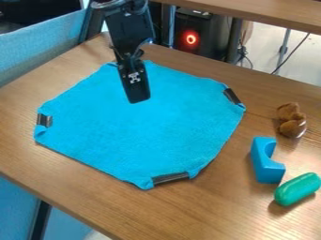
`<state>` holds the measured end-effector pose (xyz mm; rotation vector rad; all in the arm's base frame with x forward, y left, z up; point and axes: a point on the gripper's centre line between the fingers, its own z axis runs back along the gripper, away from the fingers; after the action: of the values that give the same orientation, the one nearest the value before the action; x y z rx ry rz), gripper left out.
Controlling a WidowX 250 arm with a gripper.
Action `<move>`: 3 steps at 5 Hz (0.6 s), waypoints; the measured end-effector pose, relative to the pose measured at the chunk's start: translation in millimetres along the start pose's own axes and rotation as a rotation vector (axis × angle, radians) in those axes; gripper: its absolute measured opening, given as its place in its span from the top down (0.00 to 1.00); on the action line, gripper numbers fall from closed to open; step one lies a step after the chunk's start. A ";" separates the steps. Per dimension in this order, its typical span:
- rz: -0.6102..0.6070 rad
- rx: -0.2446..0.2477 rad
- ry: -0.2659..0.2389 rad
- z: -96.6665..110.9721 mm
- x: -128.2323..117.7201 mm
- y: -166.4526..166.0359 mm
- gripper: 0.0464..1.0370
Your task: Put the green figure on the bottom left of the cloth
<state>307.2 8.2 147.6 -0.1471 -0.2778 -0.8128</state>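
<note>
Wooden table, green figure, blue cloth partly hidden by gripper, released or clenched unclear

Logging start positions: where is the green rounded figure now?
The green rounded figure lies on the wooden table at lower right, beside the blue arch-shaped block, off the cloth.

I seem to be in an office or lab. By my wooden table I see a blue fabric partition, a dark case with a glowing red ring, and cables.
</note>
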 end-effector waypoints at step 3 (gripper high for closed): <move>0.243 0.056 0.004 -9.3 -36.9 24.5 0.04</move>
<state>302.7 48.3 127.0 -0.1245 -0.2728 -0.5634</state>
